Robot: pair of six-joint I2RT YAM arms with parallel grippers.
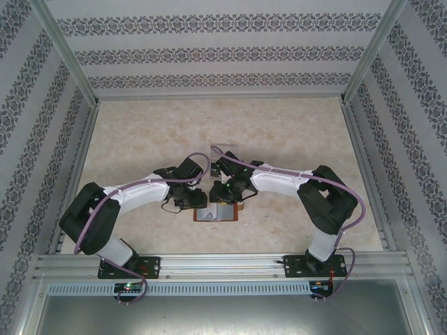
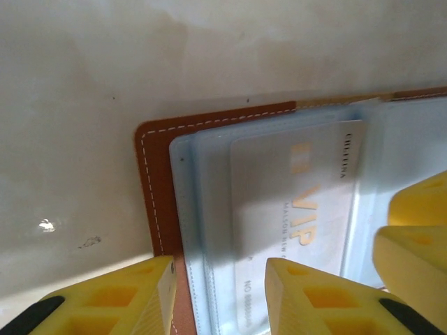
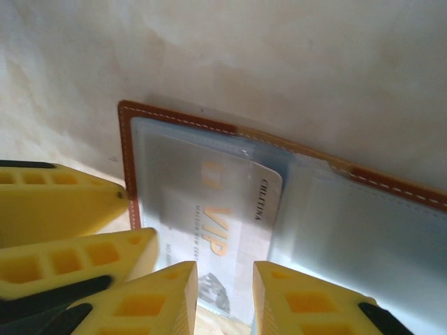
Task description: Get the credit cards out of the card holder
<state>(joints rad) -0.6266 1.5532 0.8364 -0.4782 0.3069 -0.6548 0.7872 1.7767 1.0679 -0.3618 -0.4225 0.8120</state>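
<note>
1. Brown leather round pale sleeves is what the overhead view gives of the wallet [image 1: 218, 213]. It lies open on the bench [image 1: 140, 139] between the two arms, and both wrists cover most of it.
2. Just beyond the wrists sits a clear tray [image 1: 223, 149], its near edge hidden behind them.
3. The left wrist view shows one rounded, white-stitched corner of the wallet. The rest runs off the frame to the right and at the bottom.
4. Bluish see-through sleeves [image 2: 202, 230] overlie the lining, and their layers are hard to tell apart.
5. A pale card [image 2: 293, 181] sits in a sleeve with gold "VIP" showing through the film. The smaller print is blurred and a finger cuts off its lower end. I cannot tell whether more cards lie behind it.
6. The left jaws stand fairly wide and grip nothing. Their yellow fingers [image 2: 119, 303] straddle the stitched edge, one at the leather and the other over the card. Whether they press down on the wallet is unclear.
7. The right jaws are set narrow, with a gap between the fingers [image 3: 314, 300]. In the right wrist view the card's end, bearing a grey emblem, lies in that gap. I cannot tell whether the fingers touch it.
</note>
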